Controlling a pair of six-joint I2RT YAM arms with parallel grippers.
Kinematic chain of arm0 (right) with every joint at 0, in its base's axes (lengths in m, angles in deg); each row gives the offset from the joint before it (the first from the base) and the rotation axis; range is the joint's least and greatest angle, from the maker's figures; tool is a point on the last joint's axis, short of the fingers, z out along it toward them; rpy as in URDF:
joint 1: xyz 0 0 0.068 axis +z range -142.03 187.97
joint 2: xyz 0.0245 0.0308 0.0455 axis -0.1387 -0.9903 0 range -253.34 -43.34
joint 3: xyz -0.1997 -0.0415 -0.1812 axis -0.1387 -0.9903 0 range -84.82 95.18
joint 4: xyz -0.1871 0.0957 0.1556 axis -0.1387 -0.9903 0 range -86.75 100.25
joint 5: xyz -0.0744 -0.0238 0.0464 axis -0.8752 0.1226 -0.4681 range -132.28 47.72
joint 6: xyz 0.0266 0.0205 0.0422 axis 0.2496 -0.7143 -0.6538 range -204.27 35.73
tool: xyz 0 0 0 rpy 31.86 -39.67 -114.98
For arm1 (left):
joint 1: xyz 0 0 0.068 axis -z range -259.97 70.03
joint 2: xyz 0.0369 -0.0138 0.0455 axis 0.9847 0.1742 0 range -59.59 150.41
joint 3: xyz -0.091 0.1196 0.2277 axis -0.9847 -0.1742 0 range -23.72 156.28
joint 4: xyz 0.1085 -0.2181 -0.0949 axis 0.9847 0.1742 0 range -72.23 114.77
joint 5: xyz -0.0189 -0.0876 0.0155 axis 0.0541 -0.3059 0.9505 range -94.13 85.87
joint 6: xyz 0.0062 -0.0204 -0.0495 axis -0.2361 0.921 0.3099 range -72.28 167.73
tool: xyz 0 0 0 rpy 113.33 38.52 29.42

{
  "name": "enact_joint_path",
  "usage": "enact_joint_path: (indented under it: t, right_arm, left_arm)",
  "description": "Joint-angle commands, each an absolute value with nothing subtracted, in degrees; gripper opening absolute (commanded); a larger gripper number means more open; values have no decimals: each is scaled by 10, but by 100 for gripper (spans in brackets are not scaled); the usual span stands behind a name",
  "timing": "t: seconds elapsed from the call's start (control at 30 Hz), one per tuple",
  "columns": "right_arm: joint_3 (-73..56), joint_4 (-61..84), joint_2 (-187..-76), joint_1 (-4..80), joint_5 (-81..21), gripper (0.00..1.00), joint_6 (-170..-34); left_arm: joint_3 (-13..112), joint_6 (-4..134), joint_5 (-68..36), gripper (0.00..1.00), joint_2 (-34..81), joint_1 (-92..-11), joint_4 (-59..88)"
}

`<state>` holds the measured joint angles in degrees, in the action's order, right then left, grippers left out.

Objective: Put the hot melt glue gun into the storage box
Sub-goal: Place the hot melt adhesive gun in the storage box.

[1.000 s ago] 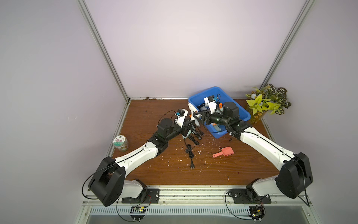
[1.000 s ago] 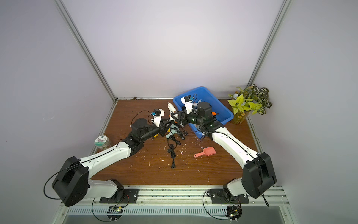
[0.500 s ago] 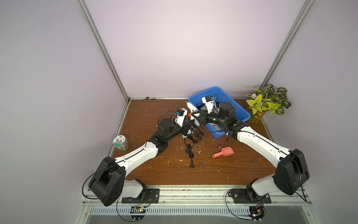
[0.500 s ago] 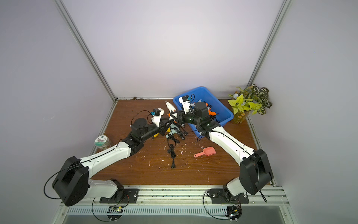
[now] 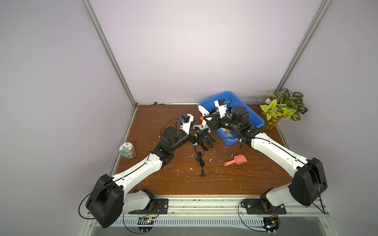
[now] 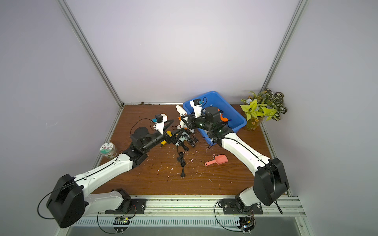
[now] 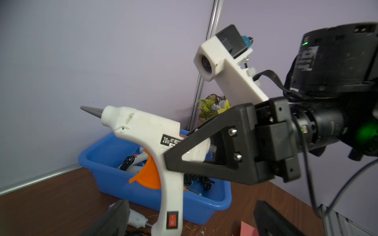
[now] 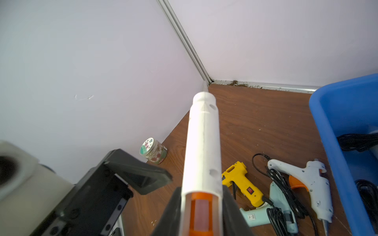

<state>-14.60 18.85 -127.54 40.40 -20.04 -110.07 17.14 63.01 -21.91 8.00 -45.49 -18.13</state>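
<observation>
Left wrist view says most of it, Ana: the right pincer (image 7: 180, 155) is clamped on the tail of the glue gun (image 7: 143, 126). The gun hangs in the air, barrel roughly level and handle down. It is beside the storage box (image 7: 122, 188), and going by both top views, just outside its left corner rather than over the opening.

Agreed, Ben. That bite is only on the rear end. I think a sharp move lets the handle's weight swing the gun round in the jaws. And the other arm?

Left pincer (image 7: 192, 219) stands wide and holds nothing. The handle's foot shows between its fingers (image 7: 114, 218), so a sideways carry could knock it against one.

Its cord worries me more. I cannot tell where it runs, but black cords (image 5: 206, 141) lie tangled on the table (image 5: 155, 118) with a yellow gun (image 8: 241, 179), a pale green gun (image 8: 253, 217) and a white gun (image 8: 306, 175). If it's snagged there, lifting drags the heap or tugs the gun loose.

And the box already holds guns and cords, so a low drop may leave this one perched on the rim.
</observation>
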Motion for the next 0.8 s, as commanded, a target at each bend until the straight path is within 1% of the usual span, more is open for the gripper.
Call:
enact_joint_path:
  t: [0.0, 0.2, 0.37, 0.5, 0.77]
  right_arm:
    - [-77, 190, -1229, 401, -237, 0, -1064]
    - [25, 147, -1232, 383, -322, 0, -1028]
    - [73, 180, -1251, 347, -365, 0, -1025]
    - [118, 209, -1290, 303, -373, 0, -1031]
    - [200, 200, -1397, 239, -395, 0, -1038]
  left_arm:
    - [155, 642, -199, 99, 31, -450, -213]
    - [130, 641, -145, 99, -37, -450, -196]
    - [122, 637, -107, 99, -54, -450, -179]
    - [121, 635, -88, 99, -55, -450, -165]
    - [114, 632, -63, 99, -56, -451, -146]
